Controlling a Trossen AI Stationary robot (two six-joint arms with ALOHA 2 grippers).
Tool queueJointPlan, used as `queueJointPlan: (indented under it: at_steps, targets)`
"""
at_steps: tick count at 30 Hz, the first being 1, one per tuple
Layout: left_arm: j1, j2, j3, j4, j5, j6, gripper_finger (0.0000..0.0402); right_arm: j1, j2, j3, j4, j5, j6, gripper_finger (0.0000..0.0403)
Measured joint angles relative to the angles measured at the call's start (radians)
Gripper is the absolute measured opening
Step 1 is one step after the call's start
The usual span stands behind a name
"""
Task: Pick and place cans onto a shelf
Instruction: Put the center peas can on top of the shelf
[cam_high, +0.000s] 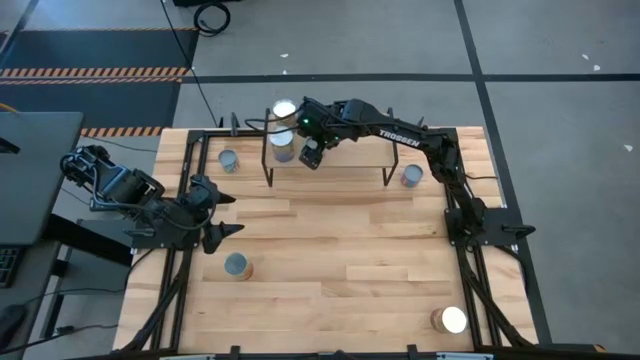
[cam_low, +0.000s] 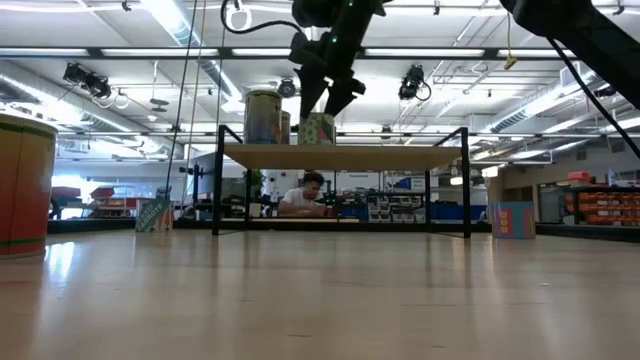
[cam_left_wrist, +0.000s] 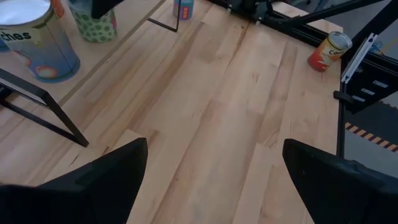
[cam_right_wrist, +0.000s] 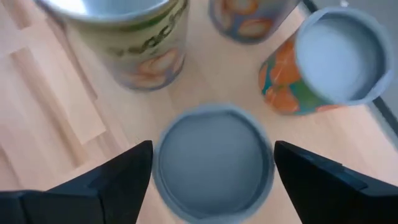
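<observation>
The left pincer (cam_high: 222, 212) hangs open over the counter (cam_high: 340, 250). On the shelf (cam_high: 350, 152), the right pincer (cam_high: 312, 156) stands open around a can (cam_right_wrist: 214, 163), apart from its sides, beside 3 other cans (cam_right_wrist: 329, 59).

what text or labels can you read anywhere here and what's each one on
"TROSSEN": white letters on the dark right arm, high view.
"ches": the end of a cut-off word on the pale blue-labelled tin can, left wrist view.
"Co": the start of a word on the orange-and-red tin can by the table edge; the rest is too small.
Other can labels: too blurred to read.
</observation>
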Motion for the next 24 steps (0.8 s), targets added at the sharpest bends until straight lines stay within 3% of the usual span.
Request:
queueJointPlan:
  at_steps: [9, 14, 17, 24]
  targets:
    - [0.0, 0.0, 0.0, -0.002, 0.0, 0.002, 0.038, -0.005, -0.045, 0.045, -0.021, -0.014, -0.056, 0.0338]
    - [0.0, 0.001, 0.0, 0.013, 0.001, -0.022, 0.038, -0.01, -0.066, 0.04, -0.197, 0.109, -0.136, 0.0329]
    - [0.0, 0.002, 0.0, 0.05, 0.001, -0.001, 0.038, -0.016, -0.068, 0.017, -0.226, 0.13, -0.146, 0.0328]
    - [0.0, 0.002, 0.0, 0.116, 0.0, 0.064, 0.038, -0.026, -0.067, -0.078, -0.143, 0.14, -0.143, 0.0327]
